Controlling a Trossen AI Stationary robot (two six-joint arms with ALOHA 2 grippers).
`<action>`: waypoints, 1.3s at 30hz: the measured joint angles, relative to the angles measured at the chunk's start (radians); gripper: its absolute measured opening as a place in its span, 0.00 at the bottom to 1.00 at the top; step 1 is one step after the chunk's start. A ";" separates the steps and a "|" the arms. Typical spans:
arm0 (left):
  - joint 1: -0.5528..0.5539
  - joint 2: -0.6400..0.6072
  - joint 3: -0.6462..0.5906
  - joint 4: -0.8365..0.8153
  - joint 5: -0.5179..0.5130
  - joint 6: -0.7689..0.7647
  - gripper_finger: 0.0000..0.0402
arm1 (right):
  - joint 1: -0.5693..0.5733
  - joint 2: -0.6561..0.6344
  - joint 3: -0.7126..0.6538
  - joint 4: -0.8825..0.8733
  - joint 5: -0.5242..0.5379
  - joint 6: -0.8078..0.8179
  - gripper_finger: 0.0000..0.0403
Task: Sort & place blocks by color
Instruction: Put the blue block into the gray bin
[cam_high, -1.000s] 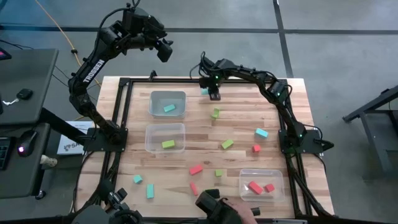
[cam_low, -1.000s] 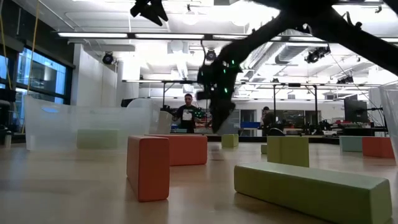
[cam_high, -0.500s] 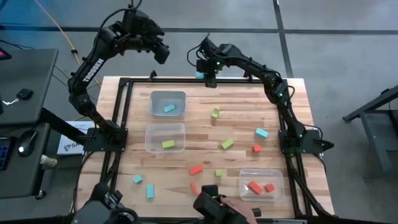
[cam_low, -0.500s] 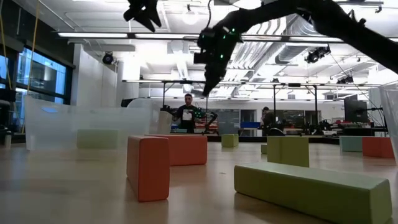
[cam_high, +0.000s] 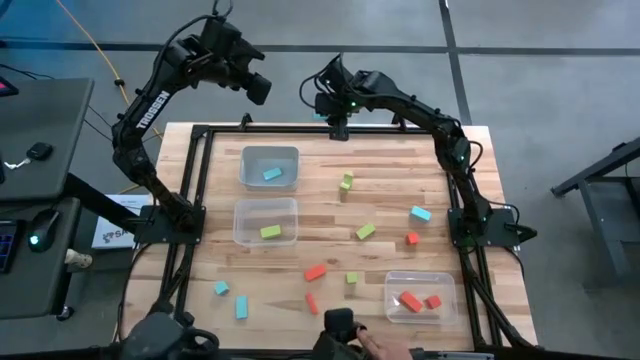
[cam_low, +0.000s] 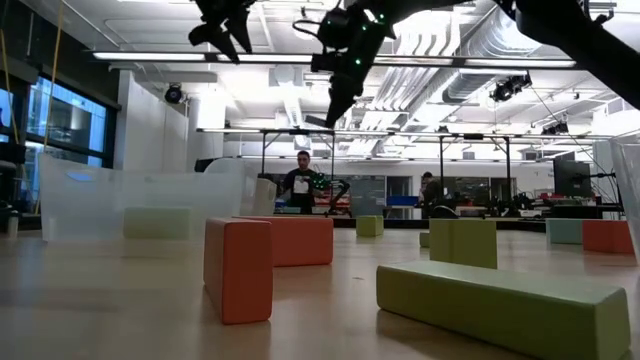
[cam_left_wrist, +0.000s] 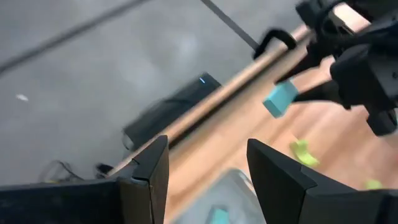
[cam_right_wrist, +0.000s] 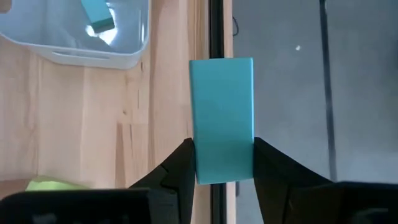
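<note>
We are partway through the sort, by our reckoning. The right pincer (cam_right_wrist: 222, 163) is raised above the far edge of the table (cam_high: 400, 190) and has its fingers closed on a cyan bar (cam_right_wrist: 221, 118), which stands out beyond the fingertips; the cyan bin (cam_high: 270, 167) lies near it, and we judge passing the bar to the left pincer is the step in hand. The left pincer (cam_left_wrist: 208, 163) hangs high over the table's far left corner, fingers parted and holding nothing. Sorted so far, as far as we can see: one cyan block (cam_high: 272, 174) in the cyan bin, one green block (cam_high: 270, 232) in the green bin (cam_high: 266, 221) just nearer than it, and two red blocks (cam_high: 410, 301) in the red bin (cam_high: 420, 296) at the near right. Left loose on the table are several green blocks (cam_high: 365, 231) around the middle, three red ones and three cyan ones, so most of the work remains.
</note>
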 joint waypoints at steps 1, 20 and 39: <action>0.000 0.007 0.000 -0.014 0.021 0.001 0.41 | 0.008 -0.003 0.000 0.001 0.006 -0.001 0.26; 0.028 0.200 0.000 -0.056 0.397 0.107 0.41 | 0.125 -0.013 0.000 0.001 0.194 -0.001 0.26; 0.083 0.330 0.000 -0.075 0.709 0.202 0.41 | 0.166 -0.013 0.000 0.065 0.265 0.096 0.26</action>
